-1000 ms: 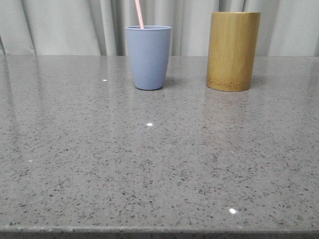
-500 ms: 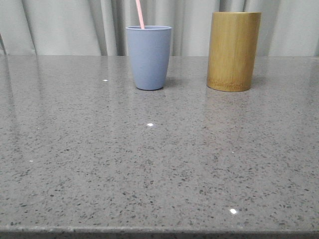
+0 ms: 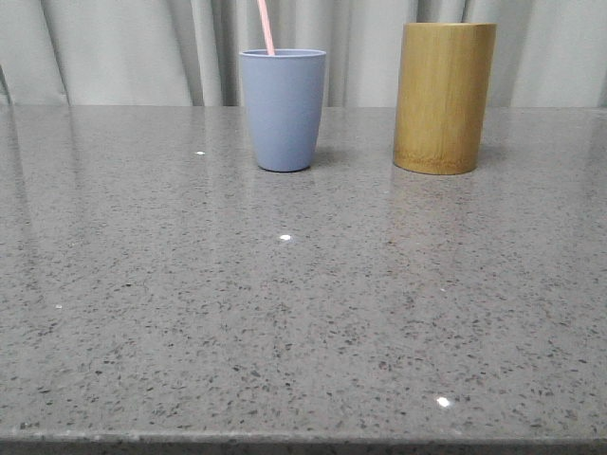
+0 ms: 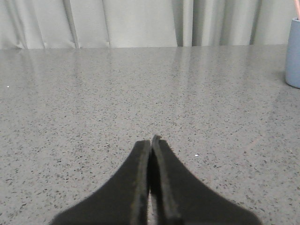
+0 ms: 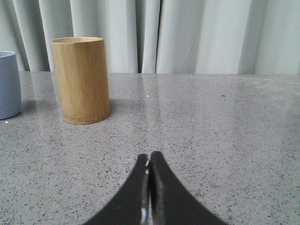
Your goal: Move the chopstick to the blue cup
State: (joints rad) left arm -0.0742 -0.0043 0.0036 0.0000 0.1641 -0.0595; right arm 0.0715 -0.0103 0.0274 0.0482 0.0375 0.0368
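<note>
The blue cup (image 3: 283,109) stands upright at the back of the table, left of centre. A thin pale pink chopstick (image 3: 266,27) sticks up out of it, leaning slightly left; its lower part is hidden inside the cup. The cup's edge shows in the left wrist view (image 4: 294,52) with a sliver of the chopstick (image 4: 296,8), and in the right wrist view (image 5: 9,84). Neither gripper shows in the front view. My left gripper (image 4: 151,140) is shut and empty over bare table. My right gripper (image 5: 149,157) is shut and empty over bare table, well short of the containers.
A taller yellow-brown bamboo cylinder (image 3: 444,97) stands right of the blue cup; it also shows in the right wrist view (image 5: 81,79). A grey speckled table (image 3: 303,313) runs to a front edge. Pale curtains hang behind.
</note>
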